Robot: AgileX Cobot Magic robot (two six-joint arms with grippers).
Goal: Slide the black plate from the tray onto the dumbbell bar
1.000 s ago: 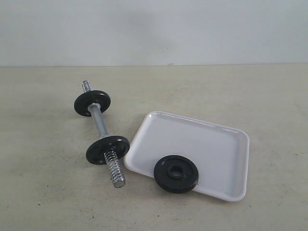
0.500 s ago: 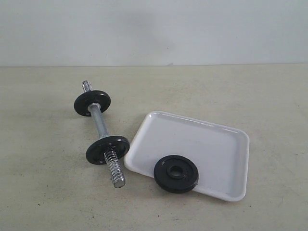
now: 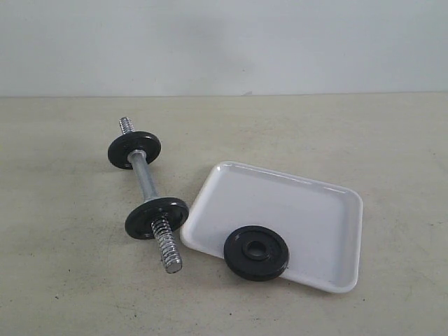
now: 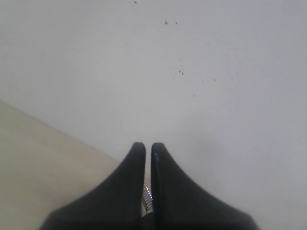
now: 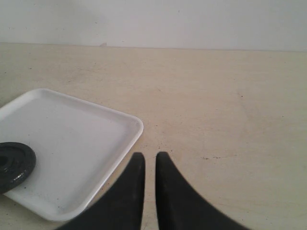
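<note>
The black plate (image 3: 256,253) lies flat at the near edge of the white tray (image 3: 280,203), partly over its rim. Left of the tray the chrome dumbbell bar (image 3: 147,183) lies on the table, with one black disc (image 3: 134,150) near its far end and another (image 3: 157,218) near its near threaded end. Neither gripper shows in the exterior view. My left gripper (image 4: 148,146) is shut and faces a pale wall; a bit of threaded rod (image 4: 148,200) shows through the slit between its fingers. My right gripper (image 5: 149,155) is shut, empty, beside the tray (image 5: 72,139) and apart from the plate (image 5: 14,165).
The beige tabletop (image 3: 364,140) runs back to a pale wall (image 3: 224,42). The bar's near threaded end (image 3: 168,248) points toward the front, a short way left of the tray's near corner.
</note>
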